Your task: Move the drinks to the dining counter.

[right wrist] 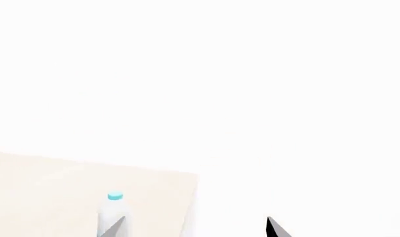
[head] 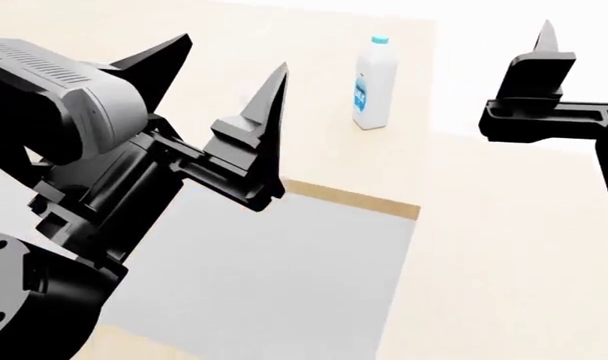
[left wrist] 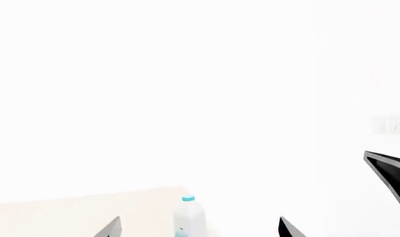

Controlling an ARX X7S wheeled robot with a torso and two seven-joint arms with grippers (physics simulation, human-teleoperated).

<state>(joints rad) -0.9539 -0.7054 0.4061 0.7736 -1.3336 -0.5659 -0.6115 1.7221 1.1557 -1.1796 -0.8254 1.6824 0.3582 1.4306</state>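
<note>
**Bottle upright on the surface, both end effectors empty**

The bottle point(head: 373, 84) stood upright on the pale surface point(head: 504, 247), near its far edge. The left end effector point(head: 219, 79) was spread wide, grasping nothing. The right end effector point(head: 544, 56) hung beside the bottle, apart from it, also released.

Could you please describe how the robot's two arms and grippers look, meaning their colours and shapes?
Both arms are matte black with blocky, angular housings. The left arm has a rounded grey casing with fine ribbed vents and a round black joint with small screws. The left gripper has long, pointed, wedge-like fingers, black with grey faces. The right gripper shows one similar grey-tipped spike on a black bracket. No cables or markings show.
</note>
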